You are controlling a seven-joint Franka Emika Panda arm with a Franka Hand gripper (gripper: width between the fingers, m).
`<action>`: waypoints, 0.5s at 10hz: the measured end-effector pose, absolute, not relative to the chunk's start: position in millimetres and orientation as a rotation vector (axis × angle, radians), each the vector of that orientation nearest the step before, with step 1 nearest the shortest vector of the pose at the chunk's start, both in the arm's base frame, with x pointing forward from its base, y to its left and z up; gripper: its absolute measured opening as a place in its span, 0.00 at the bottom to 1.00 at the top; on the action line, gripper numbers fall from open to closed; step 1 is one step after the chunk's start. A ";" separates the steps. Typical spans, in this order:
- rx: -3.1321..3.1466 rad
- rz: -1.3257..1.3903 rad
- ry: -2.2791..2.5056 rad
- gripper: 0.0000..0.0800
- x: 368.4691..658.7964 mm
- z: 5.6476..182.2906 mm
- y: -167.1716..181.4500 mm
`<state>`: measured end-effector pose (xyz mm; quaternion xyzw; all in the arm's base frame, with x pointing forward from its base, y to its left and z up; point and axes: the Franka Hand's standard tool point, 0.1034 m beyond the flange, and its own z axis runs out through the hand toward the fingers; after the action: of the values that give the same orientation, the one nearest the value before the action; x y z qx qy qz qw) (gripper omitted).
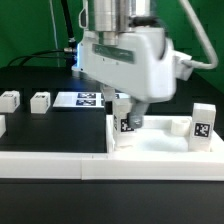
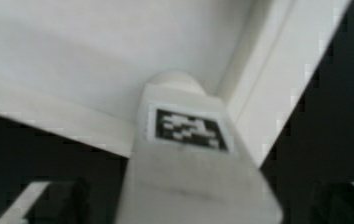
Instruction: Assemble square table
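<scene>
My gripper is open around a stubby white leg with a black-and-white tag, upright over the near corner of the white square tabletop at the exterior view's left. In the wrist view the leg fills the middle between the jaws, its rounded end close to the slab beside the raised rim. I cannot tell whether it touches the slab. A second tagged leg stands upright at the tabletop's corner on the exterior view's right. Two loose legs lie on the black table at the left.
The marker board lies flat behind the gripper. A long low white barrier wall runs along the front, against the tabletop. A small white piece shows at the exterior view's left edge. Cables hang behind the arm.
</scene>
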<state>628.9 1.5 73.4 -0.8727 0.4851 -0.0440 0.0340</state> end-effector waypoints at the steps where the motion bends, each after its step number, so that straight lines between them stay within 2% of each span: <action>1: -2.844 -0.165 1.169 0.81 623.6 72.9 -1.5; 2: -2.834 -0.163 1.191 0.81 624.8 73.1 -1.5; 5: -2.997 -0.181 0.785 0.81 625.3 73.7 -2.4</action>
<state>625.3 -2.4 73.7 -0.9655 0.2530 -0.0583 0.0190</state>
